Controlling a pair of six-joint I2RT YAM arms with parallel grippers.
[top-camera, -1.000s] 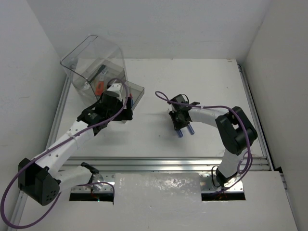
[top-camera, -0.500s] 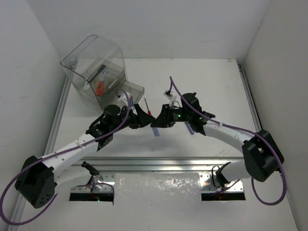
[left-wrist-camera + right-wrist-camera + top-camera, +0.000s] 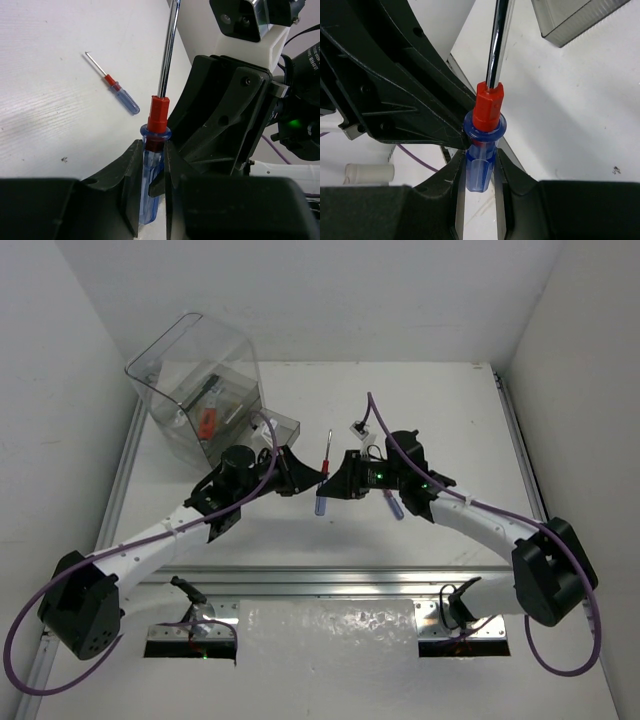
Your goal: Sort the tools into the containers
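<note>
between left end effector (image 3: 151,172) and right end effector (image 3: 480,172): blue-handled screwdriver (image 3: 158,115), pinched by both; mistimed release could twist handle, drop tool onto desk (image 3: 430,410).

Big screwdriver (image 3: 158,115): clear blue handle, red collar, chrome shaft. Small screwdriver (image 3: 114,86): same colours. Table (image 3: 50,125) white.

**Big screwdriver gripped from both sides**

The screwdriver (image 3: 156,115) has a clear blue handle, a red collar and a chrome shaft. It sits mid-frame in the top view, shaft toward the top, with its handle pinched by the left claw (image 3: 150,170) and right claw (image 3: 480,175). A small screwdriver (image 3: 114,87) in matching colours lies flat on the counter (image 3: 430,410). The clear box (image 3: 190,360) stands upper left, with a red tool (image 3: 207,421) inside.
</note>
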